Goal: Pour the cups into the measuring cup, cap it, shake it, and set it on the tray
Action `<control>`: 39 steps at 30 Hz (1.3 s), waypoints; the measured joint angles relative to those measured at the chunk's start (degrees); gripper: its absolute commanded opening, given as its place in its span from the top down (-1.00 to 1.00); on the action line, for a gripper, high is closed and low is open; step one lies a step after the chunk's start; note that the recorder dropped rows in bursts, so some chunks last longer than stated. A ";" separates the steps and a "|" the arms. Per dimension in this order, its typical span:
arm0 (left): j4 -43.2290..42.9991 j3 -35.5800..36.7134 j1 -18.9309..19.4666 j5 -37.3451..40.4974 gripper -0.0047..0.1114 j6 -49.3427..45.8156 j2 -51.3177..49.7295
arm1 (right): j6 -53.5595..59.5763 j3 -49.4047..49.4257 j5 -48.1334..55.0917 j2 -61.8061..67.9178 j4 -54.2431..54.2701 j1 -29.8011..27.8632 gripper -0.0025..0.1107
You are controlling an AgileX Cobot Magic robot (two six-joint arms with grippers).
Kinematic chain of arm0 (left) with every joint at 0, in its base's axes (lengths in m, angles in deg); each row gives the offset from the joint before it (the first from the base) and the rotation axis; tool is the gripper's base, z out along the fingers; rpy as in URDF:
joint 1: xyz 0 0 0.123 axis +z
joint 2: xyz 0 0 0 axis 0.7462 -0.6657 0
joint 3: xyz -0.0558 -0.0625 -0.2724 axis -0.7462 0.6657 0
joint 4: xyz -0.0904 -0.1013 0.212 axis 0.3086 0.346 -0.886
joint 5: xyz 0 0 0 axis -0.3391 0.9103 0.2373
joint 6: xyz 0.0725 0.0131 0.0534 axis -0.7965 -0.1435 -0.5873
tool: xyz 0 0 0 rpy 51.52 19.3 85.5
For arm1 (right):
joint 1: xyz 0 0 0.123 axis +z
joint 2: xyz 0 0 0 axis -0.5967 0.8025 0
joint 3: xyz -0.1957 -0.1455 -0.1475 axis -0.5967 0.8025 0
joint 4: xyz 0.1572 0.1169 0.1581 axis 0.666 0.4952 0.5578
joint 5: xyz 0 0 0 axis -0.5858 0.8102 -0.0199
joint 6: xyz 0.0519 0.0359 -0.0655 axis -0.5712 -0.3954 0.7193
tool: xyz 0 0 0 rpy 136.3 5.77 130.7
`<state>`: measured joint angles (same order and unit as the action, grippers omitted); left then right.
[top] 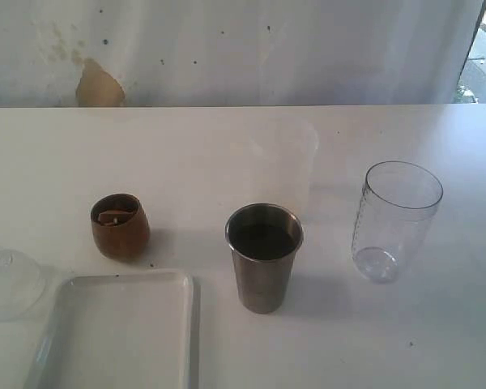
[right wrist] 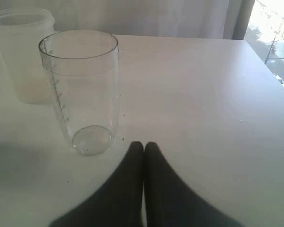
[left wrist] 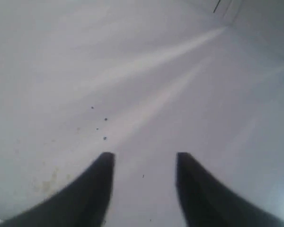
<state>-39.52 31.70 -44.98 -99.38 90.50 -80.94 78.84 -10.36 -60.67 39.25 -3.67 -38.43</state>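
Measuring cup [top: 396, 220] stands upright near the closed right gripper [right wrist: 144, 144]; left gripper [left wrist: 144, 157] gapes empty.

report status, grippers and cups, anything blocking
Left gripper open, empty. Right gripper shut, empty, near measuring cup. Measuring cup upright, uncapped, looks empty. Wooden cup and steel tumbler untouched, nothing blocking.

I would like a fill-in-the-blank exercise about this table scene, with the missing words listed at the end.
1. Nothing has been poured into the clear measuring cup: it is ____.
2. The jaws of the right gripper are ____.
3. The left gripper holds ____ between its open jaws.
4. The domed lid lies next to the white ____.

Missing words: empty; shut; nothing; tray.
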 measured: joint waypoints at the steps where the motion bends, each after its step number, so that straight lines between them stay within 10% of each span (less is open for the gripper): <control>1: -0.74 0.00 0.00 0.00 -0.81 0.66 0.00 | 0.00 0.00 0.00 0.00 0.00 0.00 0.96; 23: -48.96 -6.25 0.00 -22.72 -0.88 17.07 -39.24 | 0.00 0.00 0.00 0.00 0.00 0.00 0.96; 32: -45.34 -6.47 -0.65 -33.64 -0.88 0.73 -65.16 | 0.00 0.00 0.00 0.00 0.00 0.00 0.96; 39: -33.88 -9.44 -10.83 -36.14 -0.88 -15.47 -82.25 | 0.00 0.00 0.00 0.00 0.00 0.00 0.96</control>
<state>-73.40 22.26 -55.81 -135.53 75.03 -163.19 78.84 -10.36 -60.67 39.25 -3.67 -38.43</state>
